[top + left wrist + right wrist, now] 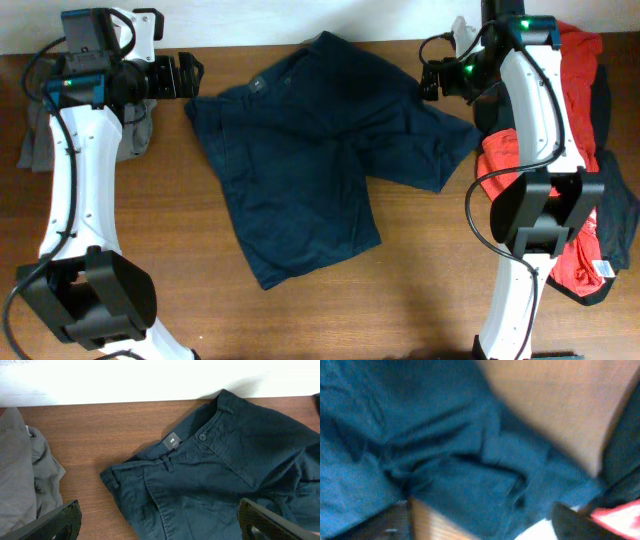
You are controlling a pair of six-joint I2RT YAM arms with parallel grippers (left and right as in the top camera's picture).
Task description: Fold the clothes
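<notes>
Front strip: bare table [400, 310] runs between the two arm bases; this is the widest open wood.
Shorts: navy shorts [300, 160] lie spread and unfolded mid-table. One leg points toward the front, its hem well short of the front edge. The other leg points right.
Left gap: a strip of clear wood separates the waistband corner from the grey shorts [40, 140].
Grey shorts: bunched at the left edge, partly under the left arm.
Right pile: a red shirt [575, 260] and black garments [620, 220] are heaped along the right edge behind the right arm. The right leg's hem lies just beside this heap.
Left gripper [188, 75]: hovers over bare wood just left of the waistband, fingers spread wide, holding nothing; the wrist view [160, 522] shows fabric and wood between them.
Right gripper [430, 80]: sits above the right leg near the far edge. The wrist view [485, 520] is blurred, but the fingers stand apart with nothing clamped.
Back edge: the waistband's far corner reaches the white wall line.
</notes>
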